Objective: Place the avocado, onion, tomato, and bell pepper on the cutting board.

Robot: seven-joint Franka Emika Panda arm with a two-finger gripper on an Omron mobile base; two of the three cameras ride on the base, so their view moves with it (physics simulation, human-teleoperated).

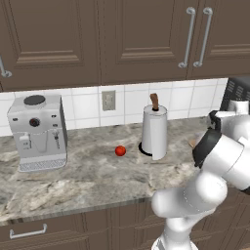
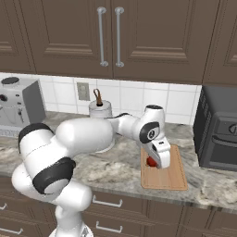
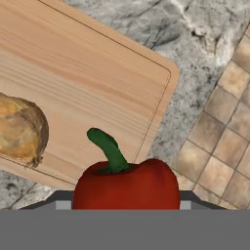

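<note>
My gripper (image 2: 156, 163) clenched on red bell pepper (image 3: 127, 184), above cutting board (image 3: 88, 78); onion (image 3: 20, 129) on board at nine o'clock.

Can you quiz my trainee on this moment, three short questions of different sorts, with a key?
1. True or false: the gripper holds the bell pepper above the cutting board.
2. Which vegetable already lies on the cutting board? A) the avocado B) the onion C) a second pepper
3. Fill in: the small red round item on the counter lies between the coffee machine and the ______.

Key:
1. True; the hand view shows the pepper at the fingertips with the board beyond it.
2. B.
3. Paper towel roll.
</note>
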